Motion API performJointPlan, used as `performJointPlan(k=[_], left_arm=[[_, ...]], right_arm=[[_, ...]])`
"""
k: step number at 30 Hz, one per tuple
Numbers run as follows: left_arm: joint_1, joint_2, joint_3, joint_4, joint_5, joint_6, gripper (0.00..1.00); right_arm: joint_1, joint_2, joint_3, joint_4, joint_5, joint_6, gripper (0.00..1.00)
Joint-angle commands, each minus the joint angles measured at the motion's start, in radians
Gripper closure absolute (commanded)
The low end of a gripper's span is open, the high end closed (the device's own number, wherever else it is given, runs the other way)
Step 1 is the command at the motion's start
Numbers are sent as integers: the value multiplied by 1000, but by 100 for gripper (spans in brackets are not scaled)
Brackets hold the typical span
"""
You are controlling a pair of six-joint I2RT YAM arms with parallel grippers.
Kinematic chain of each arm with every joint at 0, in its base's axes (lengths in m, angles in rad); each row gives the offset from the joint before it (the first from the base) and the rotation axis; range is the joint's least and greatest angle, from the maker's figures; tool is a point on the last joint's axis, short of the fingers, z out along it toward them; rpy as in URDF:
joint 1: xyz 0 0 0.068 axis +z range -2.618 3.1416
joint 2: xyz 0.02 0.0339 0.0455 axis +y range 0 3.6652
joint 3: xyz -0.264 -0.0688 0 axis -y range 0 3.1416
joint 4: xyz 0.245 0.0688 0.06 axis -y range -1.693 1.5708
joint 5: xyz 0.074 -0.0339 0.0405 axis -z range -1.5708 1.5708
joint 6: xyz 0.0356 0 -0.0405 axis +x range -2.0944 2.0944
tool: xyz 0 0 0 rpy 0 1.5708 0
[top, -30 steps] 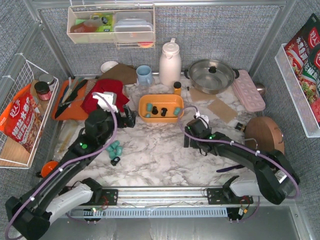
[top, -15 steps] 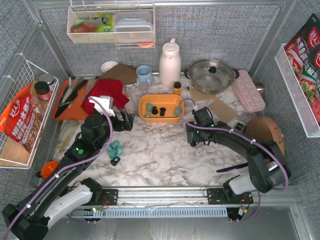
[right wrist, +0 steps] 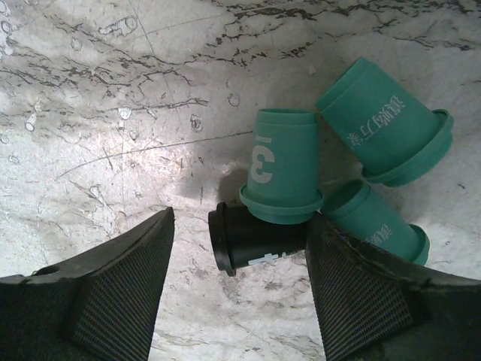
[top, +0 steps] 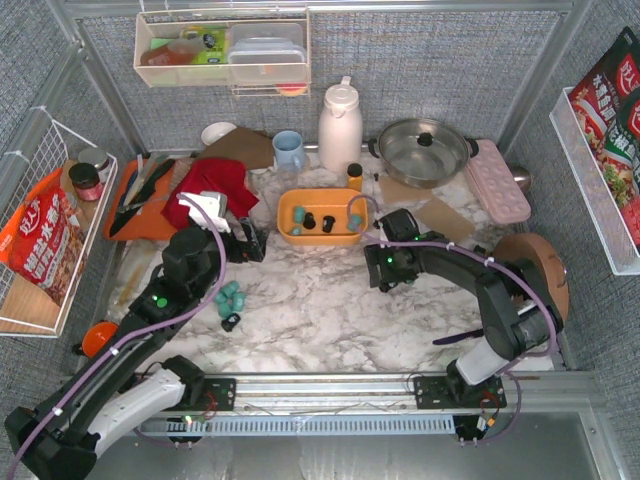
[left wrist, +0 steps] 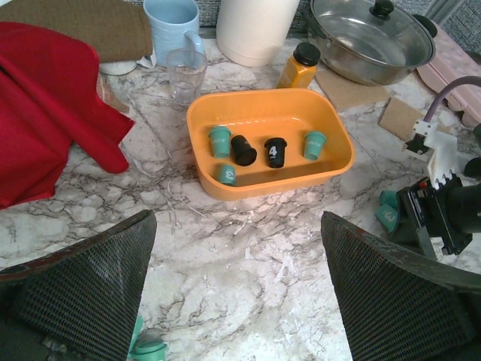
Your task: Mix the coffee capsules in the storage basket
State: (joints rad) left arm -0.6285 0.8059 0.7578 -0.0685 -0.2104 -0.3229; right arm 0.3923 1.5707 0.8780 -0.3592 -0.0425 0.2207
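A black capsule (right wrist: 252, 252) lies on its side on the tabletop (right wrist: 113, 113), right between the fingers of the right pincer (right wrist: 240, 218). Its long axis runs from finger to finger. A teal capsule (right wrist: 279, 169) marked 3 rests against it, with two more teal ones just beside. The right pincer is closing: it straddles the capsule without pinching yet. The basket (left wrist: 278, 180), holding three teal and two black, sits just beyond. The left pincer (left wrist: 237, 222) gapes wide, farther off.

Open marble table (top: 320, 300) lies before the storage basket (left wrist: 267, 188); close behind it stand a glass (left wrist: 186, 71), bottle (left wrist: 301, 66) and white jug (left wrist: 255, 30), blocking that side.
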Motion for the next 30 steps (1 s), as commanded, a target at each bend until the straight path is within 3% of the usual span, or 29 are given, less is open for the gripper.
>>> performJointPlan(k=[1,19,30], left_arm=[[1,-4,-3,23,-12,-1,1],[1,1,-15,46,0,-8,1],[0,13,-24,76,23,-13,1]], right_arm=[[0,12,11,-32,-20,-6,28],[6,-37,-9,-41,23,-9,60],[74,-238,-7,-25,-2,-109,63]])
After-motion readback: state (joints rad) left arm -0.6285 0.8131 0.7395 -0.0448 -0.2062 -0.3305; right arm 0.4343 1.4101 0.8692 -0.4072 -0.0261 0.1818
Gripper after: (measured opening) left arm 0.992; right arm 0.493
